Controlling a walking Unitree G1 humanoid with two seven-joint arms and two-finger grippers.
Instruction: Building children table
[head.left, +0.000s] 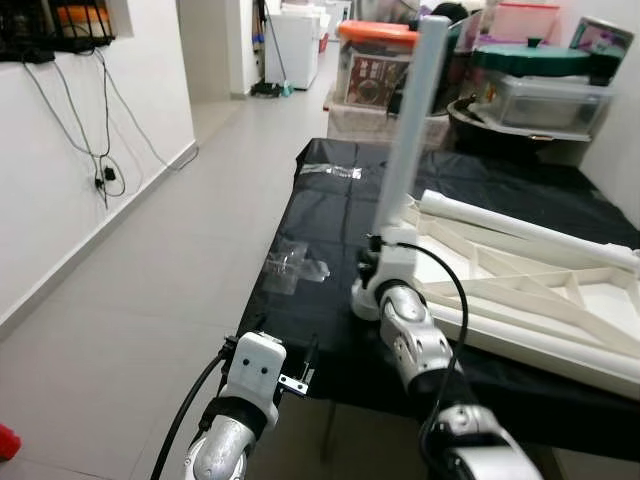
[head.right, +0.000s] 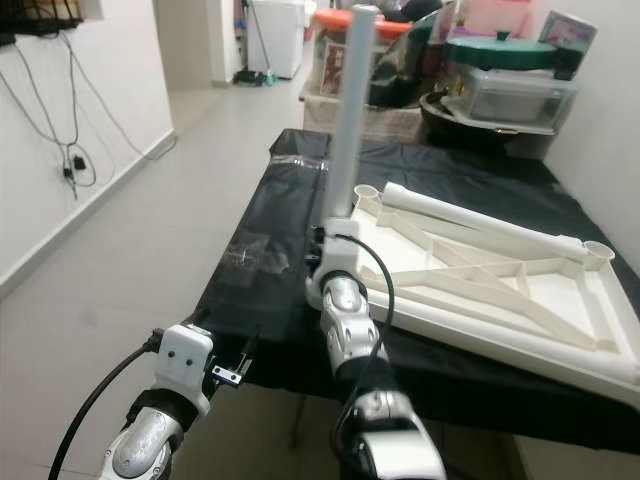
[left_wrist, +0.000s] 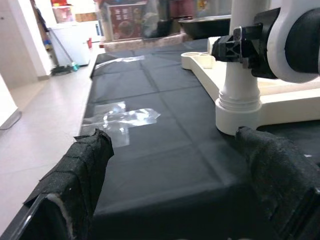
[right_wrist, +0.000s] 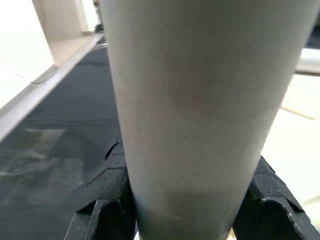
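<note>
Standing one leg (head.right: 352, 110) in the upturned tabletop's (head.right: 500, 290) near corner, right claw (right_wrist: 187, 200) clamped on it; left claw (left_wrist: 175, 180) apart, other sockets unfilled

An upturned tabletop (head.right: 480, 275) is lying on a covered work table (head.right: 300, 200), toward its right side, with one table leg (head.right: 350, 120) standing upright in the tabletop's near left corner socket. A second leg (head.right: 470, 218) is lying along the tabletop's far edge. The right gripper (right_wrist: 185, 200) is closed around the upright leg near its base. The left gripper (left_wrist: 175, 165) is being held open at the table's near edge, left of the tabletop. Clear plastic wrapping (head.left: 292, 266) is lying on the table left of the leg. Storage boxes (head.left: 545, 95) are stacked behind the table.
</note>
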